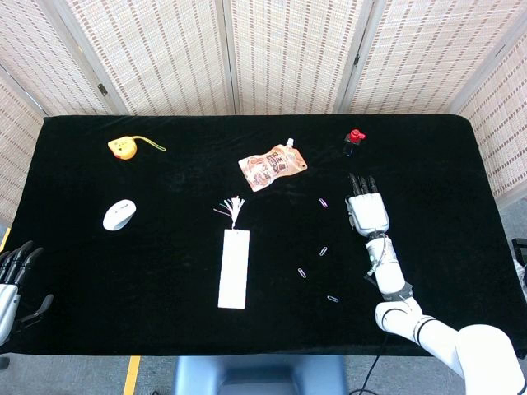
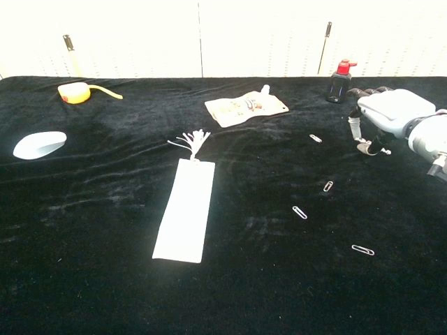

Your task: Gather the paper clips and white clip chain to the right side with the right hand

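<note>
Several small paper clips lie on the black cloth: one [image 1: 324,202] [image 2: 316,138] just left of my right hand, and three nearer me [image 1: 324,251] [image 1: 305,271] [image 1: 333,299], which the chest view shows as [image 2: 328,185] [image 2: 299,212] [image 2: 362,249]. A long white strip [image 1: 233,268] [image 2: 184,218] with a pale tassel [image 1: 232,207] [image 2: 191,142] lies at the centre. My right hand [image 1: 367,211] [image 2: 388,116] rests palm down on the right, fingers spread forward, holding nothing. The left hand [image 1: 11,280] rests off the table's near left corner, fingers apart.
A small dark bottle with a red cap [image 1: 354,141] [image 2: 340,81] stands just beyond the right hand. An orange-printed pouch [image 1: 272,166] [image 2: 246,107] lies at the back centre. A white mouse [image 1: 119,214] [image 2: 39,144] and a yellow tape measure [image 1: 123,147] [image 2: 75,91] are on the left.
</note>
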`<state>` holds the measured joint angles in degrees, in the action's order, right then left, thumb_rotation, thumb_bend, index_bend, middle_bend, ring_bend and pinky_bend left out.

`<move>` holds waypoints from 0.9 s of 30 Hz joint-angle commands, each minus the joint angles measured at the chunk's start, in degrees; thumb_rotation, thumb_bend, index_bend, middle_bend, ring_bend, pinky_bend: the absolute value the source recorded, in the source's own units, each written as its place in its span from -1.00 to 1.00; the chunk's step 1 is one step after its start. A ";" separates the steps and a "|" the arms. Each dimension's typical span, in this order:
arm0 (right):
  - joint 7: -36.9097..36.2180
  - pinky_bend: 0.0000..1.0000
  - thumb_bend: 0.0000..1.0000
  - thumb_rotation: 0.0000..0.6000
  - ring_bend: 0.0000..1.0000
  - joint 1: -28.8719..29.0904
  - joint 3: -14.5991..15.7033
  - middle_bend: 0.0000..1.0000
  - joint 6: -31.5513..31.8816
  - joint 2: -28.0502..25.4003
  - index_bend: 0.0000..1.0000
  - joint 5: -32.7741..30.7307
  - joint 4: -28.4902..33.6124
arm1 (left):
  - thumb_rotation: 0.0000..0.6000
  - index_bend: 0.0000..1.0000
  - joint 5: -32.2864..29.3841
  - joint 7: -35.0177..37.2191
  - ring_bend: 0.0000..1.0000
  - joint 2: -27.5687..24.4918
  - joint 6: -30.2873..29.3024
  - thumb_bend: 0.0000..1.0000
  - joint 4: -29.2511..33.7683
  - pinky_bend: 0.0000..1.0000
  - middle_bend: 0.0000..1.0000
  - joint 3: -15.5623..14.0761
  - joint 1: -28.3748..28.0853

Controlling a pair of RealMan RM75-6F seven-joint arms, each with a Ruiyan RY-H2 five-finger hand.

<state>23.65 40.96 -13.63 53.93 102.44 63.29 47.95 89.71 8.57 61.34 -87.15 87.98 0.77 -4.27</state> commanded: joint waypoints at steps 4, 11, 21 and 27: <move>-0.50 -1.00 -0.20 1.00 -1.00 -0.40 -0.06 -0.91 0.98 -0.62 0.48 0.70 0.91 | 1.00 -1.00 -0.15 -0.05 -1.00 0.05 0.22 -0.16 -0.03 -1.00 -1.00 0.04 -0.11; -1.15 -1.00 -0.20 1.00 -1.00 -1.01 0.11 -0.89 2.66 -1.77 0.51 2.03 3.26 | 1.00 -1.00 -0.06 -0.09 -1.00 0.08 0.20 -0.16 0.01 -1.00 -1.00 -0.01 -0.12; 0.01 -1.00 -0.20 1.00 -1.00 -1.59 0.19 -0.88 4.53 -3.39 0.53 2.93 7.32 | 1.00 -1.00 -0.06 -0.11 -1.00 0.09 0.21 -0.16 -0.01 -1.00 -1.00 -0.01 -0.16; 0.79 -1.00 -0.20 1.00 -1.00 -1.88 0.63 -0.87 5.36 -3.62 0.54 3.54 8.73 | 1.00 -1.00 0.02 -0.26 -1.00 0.15 0.24 -0.16 -0.03 -1.00 -1.00 -0.05 -0.20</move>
<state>24.43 39.14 -13.08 59.16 98.87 66.70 56.55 89.72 8.31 61.49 -86.91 87.95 0.72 -4.47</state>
